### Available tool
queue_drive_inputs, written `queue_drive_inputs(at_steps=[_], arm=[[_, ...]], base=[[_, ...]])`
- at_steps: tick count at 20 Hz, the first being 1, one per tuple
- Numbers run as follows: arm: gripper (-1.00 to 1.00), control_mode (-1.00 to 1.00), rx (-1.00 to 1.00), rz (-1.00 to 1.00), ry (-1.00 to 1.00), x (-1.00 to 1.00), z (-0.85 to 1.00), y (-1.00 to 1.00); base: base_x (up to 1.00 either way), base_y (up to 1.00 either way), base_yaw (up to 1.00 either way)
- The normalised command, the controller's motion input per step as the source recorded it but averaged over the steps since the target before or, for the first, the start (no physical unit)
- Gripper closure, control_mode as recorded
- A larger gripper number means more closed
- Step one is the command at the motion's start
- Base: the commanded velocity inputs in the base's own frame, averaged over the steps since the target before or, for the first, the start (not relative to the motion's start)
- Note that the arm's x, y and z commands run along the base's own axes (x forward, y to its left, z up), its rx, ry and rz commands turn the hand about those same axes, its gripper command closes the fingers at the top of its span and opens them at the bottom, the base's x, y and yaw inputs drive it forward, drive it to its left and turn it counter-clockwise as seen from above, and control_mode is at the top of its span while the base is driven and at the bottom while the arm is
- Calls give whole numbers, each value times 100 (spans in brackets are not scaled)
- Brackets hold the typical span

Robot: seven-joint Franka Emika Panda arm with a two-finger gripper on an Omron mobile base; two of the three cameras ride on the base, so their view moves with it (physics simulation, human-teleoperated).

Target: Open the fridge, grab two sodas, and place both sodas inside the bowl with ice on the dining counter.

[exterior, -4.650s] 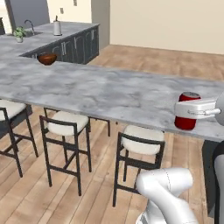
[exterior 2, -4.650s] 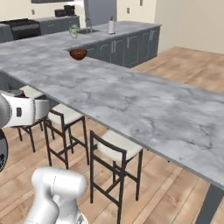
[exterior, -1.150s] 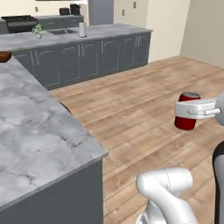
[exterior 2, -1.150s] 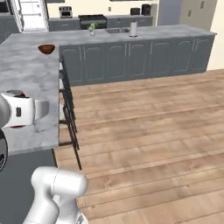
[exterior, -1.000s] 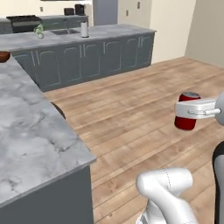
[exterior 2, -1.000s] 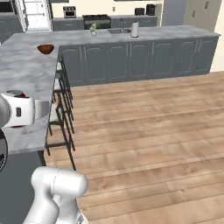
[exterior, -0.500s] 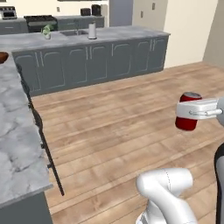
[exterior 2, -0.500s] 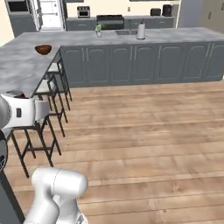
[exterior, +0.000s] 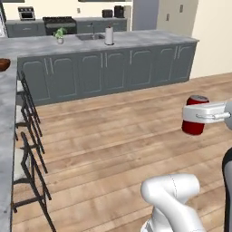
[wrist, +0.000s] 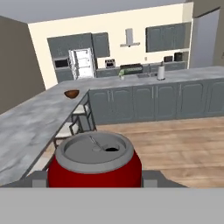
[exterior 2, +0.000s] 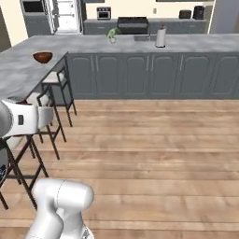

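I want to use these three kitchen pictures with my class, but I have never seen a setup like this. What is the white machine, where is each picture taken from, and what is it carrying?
These are computer-rendered pictures of a white robot arm on a base that drives around a kitchen. Two pictures come from cameras on the base, behind the arm to its left and right. The third comes from a camera on the hand, looking along the gripper. Its fingers are closed on a red soda can, held upright above the wooden floor. On the left stretches the grey marble dining counter, with a brown bowl on it and stools tucked beneath. The fridge stands by the far wall with its doors open.
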Motion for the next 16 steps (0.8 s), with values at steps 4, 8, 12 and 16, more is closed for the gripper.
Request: queue_drive_inputs(at_steps=[4, 8, 12, 16], arm=[[100, 100, 0, 0, 0, 0, 0, 0], [100, 100, 0, 0, 0, 0, 0, 0], [100, 100, 0, 0, 0, 0, 0, 0], [100, 100, 0, 0, 0, 0, 0, 0]], base=[[100, -40, 21], [100, -22, 17], [100, -3, 17], [100, 0, 30]])
